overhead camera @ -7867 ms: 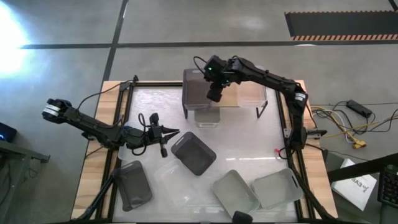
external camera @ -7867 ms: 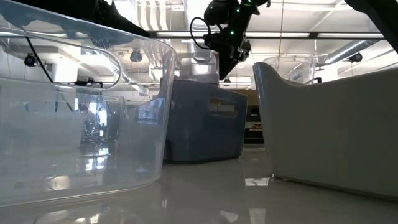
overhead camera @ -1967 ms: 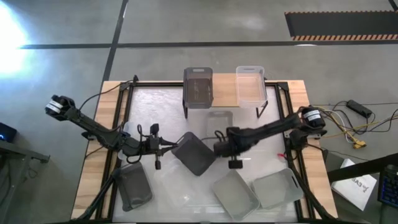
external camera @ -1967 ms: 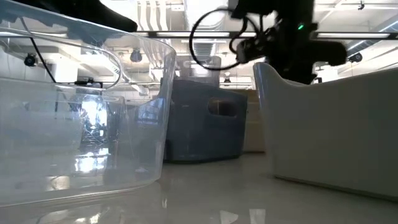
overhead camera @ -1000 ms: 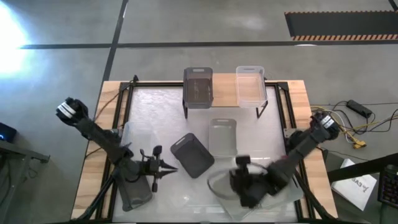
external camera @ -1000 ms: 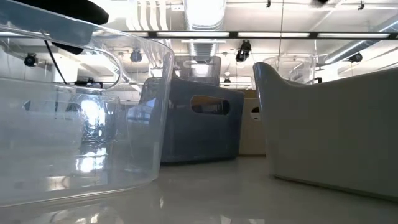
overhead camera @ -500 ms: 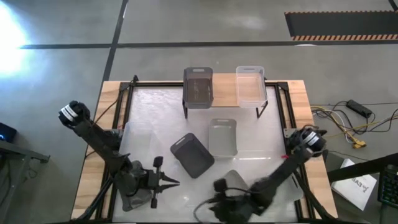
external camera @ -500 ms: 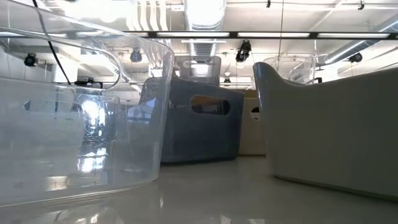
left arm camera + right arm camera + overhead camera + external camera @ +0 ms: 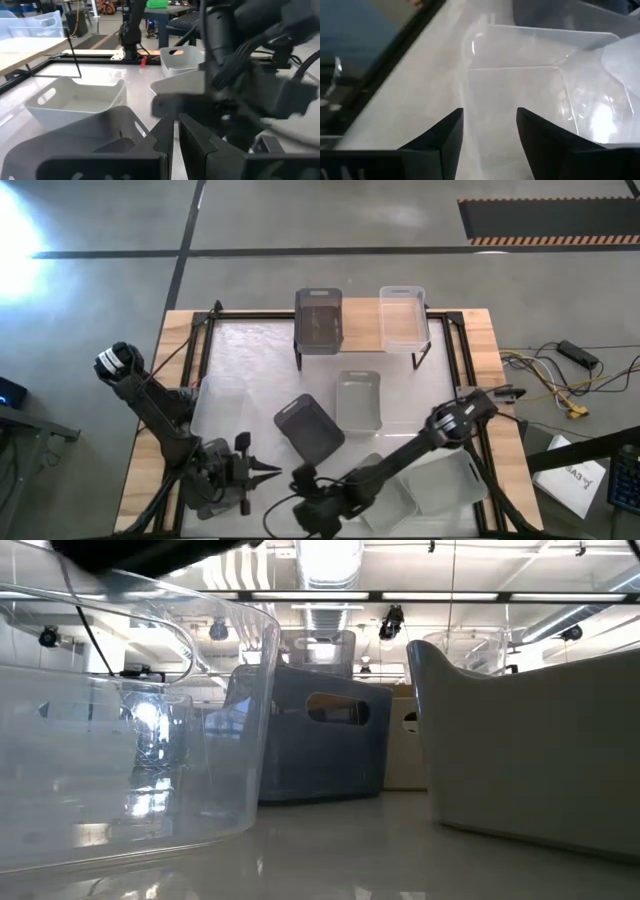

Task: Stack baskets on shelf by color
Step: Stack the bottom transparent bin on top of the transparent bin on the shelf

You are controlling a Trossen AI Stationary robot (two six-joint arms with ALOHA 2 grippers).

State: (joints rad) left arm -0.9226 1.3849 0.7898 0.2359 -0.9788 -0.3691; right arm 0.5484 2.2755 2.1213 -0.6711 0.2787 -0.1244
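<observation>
Baskets here look light, thin-walled and slick; we judge the rim the best hold. Our right tool (image 9: pixel 487 130) stands wide over a clear basket (image 9: pixel 520 85) at the table's lower centre; the left tool (image 9: pixel 262 471) is pinched shut nearby, empty.

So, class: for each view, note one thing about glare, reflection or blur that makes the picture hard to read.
High view: a bright flare whitens the floor at top left. Low view: ceiling lights mirror in the glossy table and the clear basket. Left wrist view: the right arm up close is motion-smeared. Right wrist view: a clear basket nearly vanishes against the pale table.
</observation>
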